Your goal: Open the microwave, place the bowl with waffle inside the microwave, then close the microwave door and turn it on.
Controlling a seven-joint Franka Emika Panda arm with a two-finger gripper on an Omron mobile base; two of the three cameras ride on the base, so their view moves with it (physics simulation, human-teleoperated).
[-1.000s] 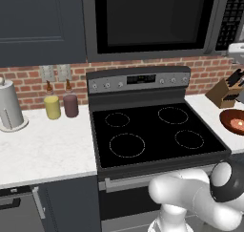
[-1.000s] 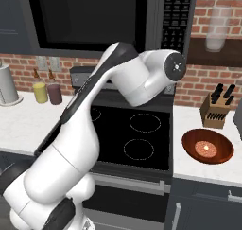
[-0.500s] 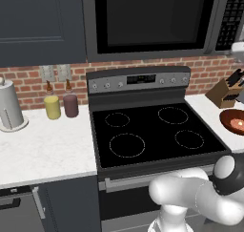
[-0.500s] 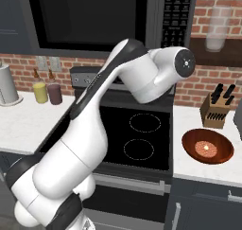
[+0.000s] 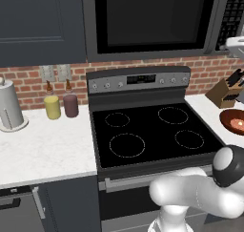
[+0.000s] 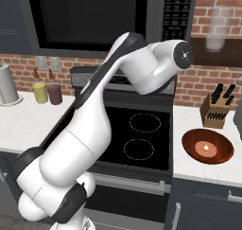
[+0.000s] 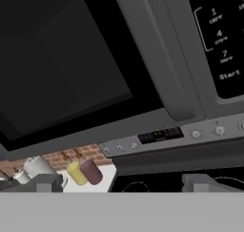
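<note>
End effector (image 7: 121, 182) wide open, empty, touching nothing; faces closed microwave door (image 7: 71, 73).

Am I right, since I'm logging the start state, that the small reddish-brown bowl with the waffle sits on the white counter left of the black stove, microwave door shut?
Not quite: the small reddish-brown bowl with the salmon-pink waffle sits on the white counter right of the black stove, by the knife block, as the right base view shows. The dark grey microwave door is indeed shut.
</note>
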